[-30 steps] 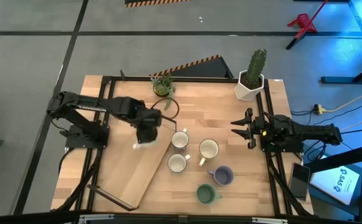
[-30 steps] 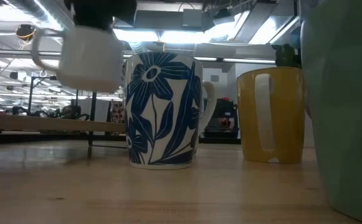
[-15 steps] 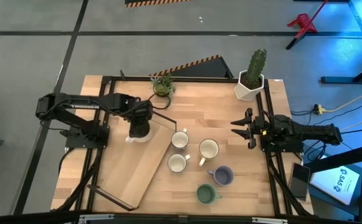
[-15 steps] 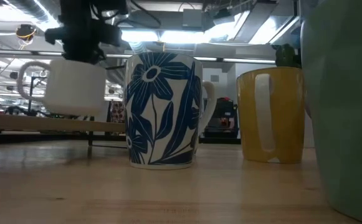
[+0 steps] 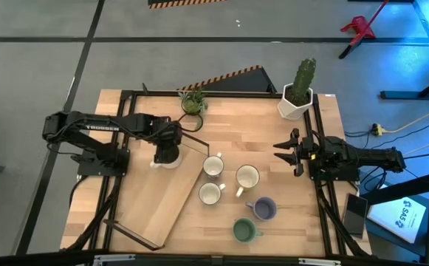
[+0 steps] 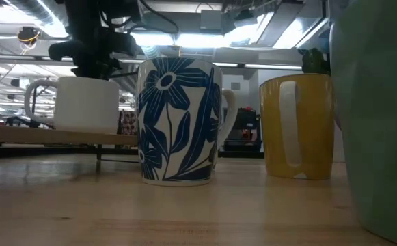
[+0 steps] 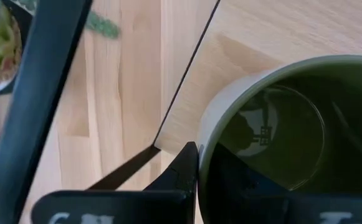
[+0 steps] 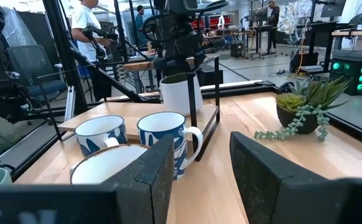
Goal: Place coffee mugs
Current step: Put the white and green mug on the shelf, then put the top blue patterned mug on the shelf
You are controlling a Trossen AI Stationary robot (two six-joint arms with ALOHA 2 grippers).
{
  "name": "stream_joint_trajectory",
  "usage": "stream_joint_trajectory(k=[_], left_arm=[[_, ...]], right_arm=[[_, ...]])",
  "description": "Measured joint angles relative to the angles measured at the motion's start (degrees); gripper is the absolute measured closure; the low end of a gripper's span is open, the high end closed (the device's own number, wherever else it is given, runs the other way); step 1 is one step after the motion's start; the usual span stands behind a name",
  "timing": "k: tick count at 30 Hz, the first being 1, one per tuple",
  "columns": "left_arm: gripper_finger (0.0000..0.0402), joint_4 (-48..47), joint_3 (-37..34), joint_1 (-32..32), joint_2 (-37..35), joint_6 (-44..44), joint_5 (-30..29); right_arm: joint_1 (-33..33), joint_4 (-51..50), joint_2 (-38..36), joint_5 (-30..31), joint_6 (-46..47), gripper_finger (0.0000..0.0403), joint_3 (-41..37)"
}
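Mug came down onto the tray.

The left gripper [image 5: 167, 151], fingers still pinched on the white mug [image 6: 86, 104], lowered it to the wooden tray's [image 5: 151, 207] twelve o'clock corner; right gripper [image 5: 286, 153] waited, fingers apart.

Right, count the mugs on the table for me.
6. One white mug sits on the wooden tray, gripped by the left tool. Five stand right of it: two near and, then.
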Motion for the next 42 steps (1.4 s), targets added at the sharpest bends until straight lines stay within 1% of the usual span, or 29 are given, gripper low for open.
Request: stream_joint_trajectory(k=[4, 9, 19, 23, 27, 31, 34, 38, 42], left_arm=[[0.0382, 0.2, 0.0, 1.3, 0.0, 1.2, -1.3], [0.0355, -0.1, -0.1, 2.8, 0.1, 1.5, -2.1], [0.0327, -0.5, 0.1, 2.0, 0.1, 1.3, -2.0], [0.0306, -1.9, 2.7, 2.0, 0.1, -1.1, -1.4], [0.0279, -3.0, 6.1, 2.0, -0.1, -1.7, -1.2], [0.0254, -6.6, 9.6, 1.9, -0.2, -5.6, 2.2], [0.0243, -9.5, 12.1, 0.6, -0.2, -9.7, 5.0], [0.0239, -13.6, 16.5, -2.0, -0.2, -14.1, 7.2], [0.0238, -13.9, 21.9, -5.0, -0.2, -19.6, 12.2]], right_arm=[[0.0, 0.0, 0.0, 0.0, 0.1, 0.0260, 0.0], [0.0, 0.0, 0.0, 0.0, 0.1, 0.0260, 0.0], [0.0, 0.0, 0.0, 0.0, 0.1, 0.0260, 0.0], [0.0, 0.0, 0.0, 0.0, 0.1, 0.0260, 0.0], [0.0, 0.0, 0.0, 0.0, 0.1, 0.0260, 0.0], [0.0, 0.0, 0.0, -0.4, 0.1, 0.0260, 0.0], [0.0, 0.0, 0.0, -0.5, 0.1, 0.0260, 0.0], [0.0, -0.1, 0.0, -0.5, -0.5, 0.0260, 0.0], [0.0, 0.0, 0.0, -0.5, -0.6, 0.0260, 0.0]])
